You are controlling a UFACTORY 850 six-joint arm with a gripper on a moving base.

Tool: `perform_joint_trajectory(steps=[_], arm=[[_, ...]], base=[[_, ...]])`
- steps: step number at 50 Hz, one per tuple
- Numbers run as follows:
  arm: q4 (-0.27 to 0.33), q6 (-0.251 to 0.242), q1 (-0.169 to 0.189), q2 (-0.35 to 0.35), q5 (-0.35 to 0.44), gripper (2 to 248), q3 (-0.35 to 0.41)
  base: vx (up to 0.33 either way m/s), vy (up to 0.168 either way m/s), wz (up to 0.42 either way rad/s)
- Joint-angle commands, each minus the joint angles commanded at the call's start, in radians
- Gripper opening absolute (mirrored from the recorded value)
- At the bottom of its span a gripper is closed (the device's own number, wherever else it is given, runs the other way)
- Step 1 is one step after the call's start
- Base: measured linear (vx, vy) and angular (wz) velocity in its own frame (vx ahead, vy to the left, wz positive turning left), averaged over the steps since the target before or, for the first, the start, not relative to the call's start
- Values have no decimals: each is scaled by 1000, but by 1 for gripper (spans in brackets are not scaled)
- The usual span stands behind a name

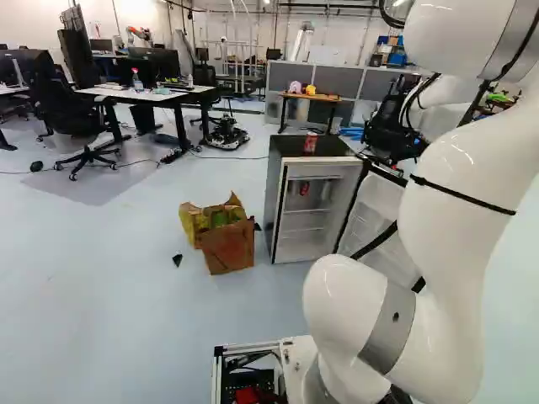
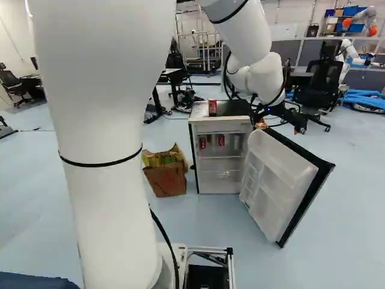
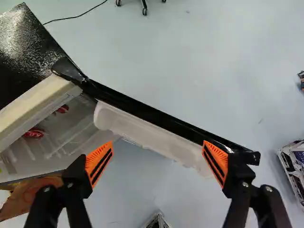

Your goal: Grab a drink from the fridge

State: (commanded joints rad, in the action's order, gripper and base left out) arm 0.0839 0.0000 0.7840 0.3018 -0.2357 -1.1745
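The fridge [image 2: 204, 127], a boxy body with a glossy black top and smooth pale lining, stands open, its broad door [image 2: 271, 186] swung out, black at the edge and moulded with pale plastic bins inside. A crumpled brown box [image 2: 166, 179] sits just beside it on the floor. The end effector [image 3: 157, 156] hangs over the door, pointing down, released: its ribbed orange pads stand wide apart with nothing gripped. The drinks are slim, smooth cylinders: a red can [image 2: 212, 108] upright on the fridge top, and two red cans [image 2: 221, 140] with a paler can [image 2: 236, 142] upright on the upper shelf. From the end effector the shelf cans lie to the left and lower, beyond the finger nearer the fridge. Reaching them likely calls for going left and down, clear of the door, then turning level so the pads meet upright sides.
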Motion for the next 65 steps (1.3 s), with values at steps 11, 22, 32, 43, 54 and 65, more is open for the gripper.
perform_joint_trajectory(steps=[11, 22, 32, 43, 54, 65], arm=[[-27, 0, 23, 36, -28, 247, -44], [-79, 0, 45, 72, -60, 247, -88], [-132, 0, 64, 105, -90, 247, -130], [-176, 0, 85, 142, -123, 247, -177], [-191, 0, 104, 179, -147, 247, -226], [-191, 0, 115, 227, -148, 247, -289]], base=[[0, 0, 0], [0, 0, 0], [0, 0, 0], [0, 0, 0], [0, 0, 0], [0, 0, 0]])
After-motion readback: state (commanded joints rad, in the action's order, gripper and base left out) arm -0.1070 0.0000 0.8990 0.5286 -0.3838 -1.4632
